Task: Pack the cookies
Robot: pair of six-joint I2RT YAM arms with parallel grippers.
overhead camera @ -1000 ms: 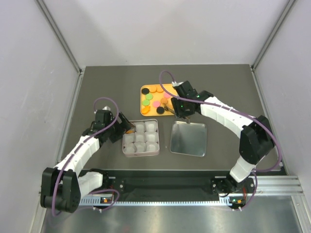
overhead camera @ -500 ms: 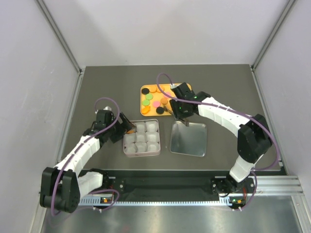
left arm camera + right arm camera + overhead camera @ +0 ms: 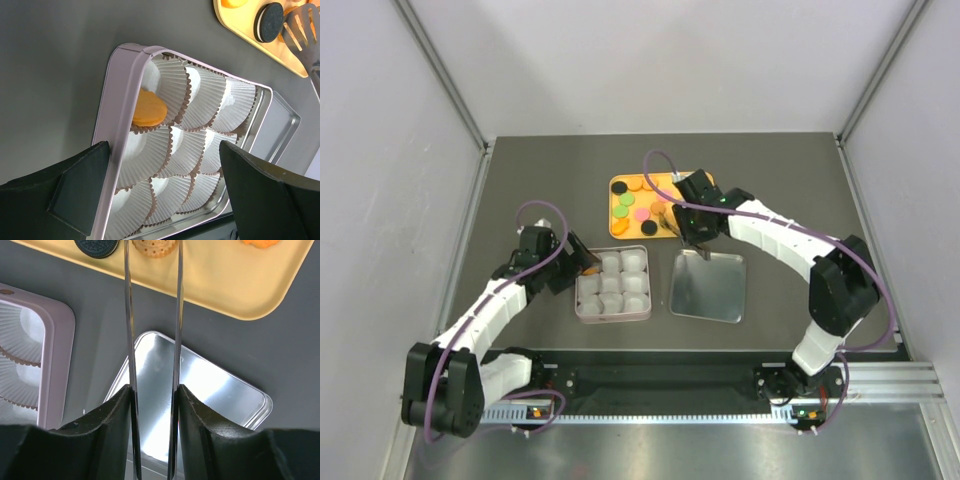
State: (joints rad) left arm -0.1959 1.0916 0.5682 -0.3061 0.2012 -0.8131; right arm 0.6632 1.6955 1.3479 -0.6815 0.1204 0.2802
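Note:
Several cookies [image 3: 641, 213], orange, pink, green and black, lie on a yellow tray [image 3: 665, 182]. One orange cookie [image 3: 149, 114] lies in a corner paper cup of the square tin [image 3: 120, 100]. My left gripper [image 3: 162, 145] is open and empty above the tin's left side [image 3: 576, 300]. My right gripper [image 3: 152, 390] is shut on metal tongs [image 3: 128, 315]. The tong tips flank a brown cookie [image 3: 155, 246] on the tray, next to a black cookie [image 3: 97, 246]. I cannot tell if they squeeze it.
The tin's silver lid [image 3: 708, 288] lies right of the tin, under my right gripper, and also shows in the right wrist view [image 3: 210, 385]. The other paper cups [image 3: 210, 100] show no cookies. White walls enclose the dark table [image 3: 540, 180] on three sides.
My right gripper with the tongs has stayed about where it was, over the tray's near edge. The left arm has barely moved.

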